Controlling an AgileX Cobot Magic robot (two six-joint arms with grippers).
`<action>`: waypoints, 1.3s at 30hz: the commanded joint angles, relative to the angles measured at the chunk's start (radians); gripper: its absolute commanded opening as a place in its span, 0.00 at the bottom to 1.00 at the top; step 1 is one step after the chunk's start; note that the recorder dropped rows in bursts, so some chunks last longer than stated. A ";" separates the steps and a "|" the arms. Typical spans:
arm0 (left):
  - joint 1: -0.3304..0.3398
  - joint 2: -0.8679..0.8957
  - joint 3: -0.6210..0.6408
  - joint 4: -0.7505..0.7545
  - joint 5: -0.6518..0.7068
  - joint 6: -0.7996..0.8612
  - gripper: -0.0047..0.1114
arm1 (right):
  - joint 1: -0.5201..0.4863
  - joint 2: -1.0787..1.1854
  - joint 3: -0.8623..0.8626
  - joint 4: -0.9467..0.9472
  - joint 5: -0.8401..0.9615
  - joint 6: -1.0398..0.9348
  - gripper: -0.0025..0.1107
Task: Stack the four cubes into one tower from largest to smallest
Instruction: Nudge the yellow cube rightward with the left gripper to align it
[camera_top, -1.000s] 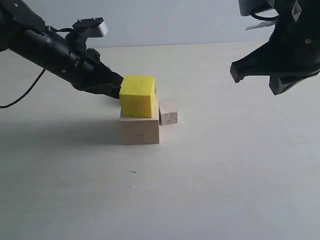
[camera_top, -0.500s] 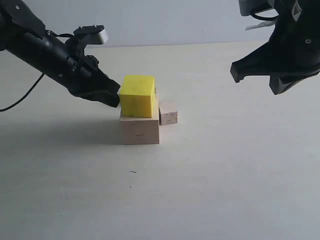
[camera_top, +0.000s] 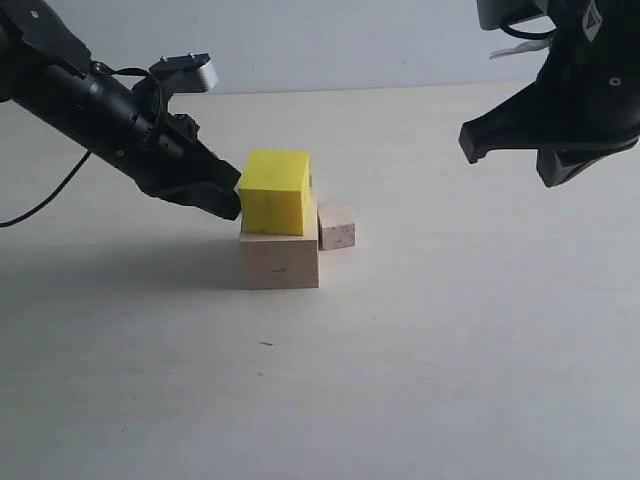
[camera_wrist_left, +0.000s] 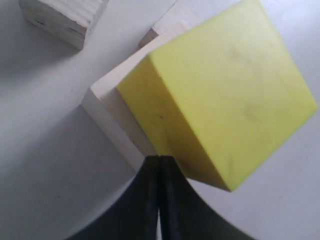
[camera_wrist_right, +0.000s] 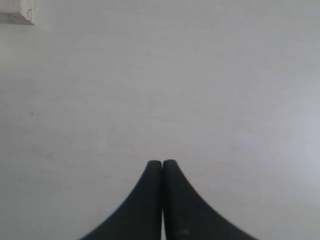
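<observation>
1. Bright yellow cube (camera_top: 275, 192) sits on top of the large pale wooden cube (camera_top: 279, 261), two tiers of the tower in place on the bench (camera_top: 450, 350).
2. The yellow cube is not centred. In the exterior view its left face lines up with the base while a strip of wood shows on the right.
3. Left claw (camera_top: 228, 203) is pinched shut on nothing, its tips at the yellow cube's lower left edge, touching or nearly so. My reading is that it serves as a closed pusher, nudging the cube square rather than gripping it.
4. A small pale wooden cube (camera_top: 337, 227) rests on the bench just beside the base, on its right and slightly behind, within easy reach for the third tier.
5. The left wrist view shows another pale wooden block (camera_wrist_left: 62, 17) lying apart from the stack. I cannot tell which size it is.
6. Right claw (camera_wrist_right: 162, 167) is closed and empty, hanging high over bare bench well clear of the stack, probably parked out of the way.
7. Two tiers remain unplaced.
</observation>
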 joint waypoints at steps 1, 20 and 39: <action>0.004 0.000 0.001 -0.010 0.011 -0.004 0.04 | -0.005 -0.008 0.006 -0.012 -0.010 -0.003 0.02; 0.004 0.000 0.001 -0.015 0.031 -0.004 0.04 | -0.005 -0.008 0.006 -0.012 -0.010 -0.003 0.02; 0.004 0.000 0.001 -0.025 0.041 0.003 0.04 | -0.005 -0.008 0.006 -0.012 -0.012 -0.003 0.02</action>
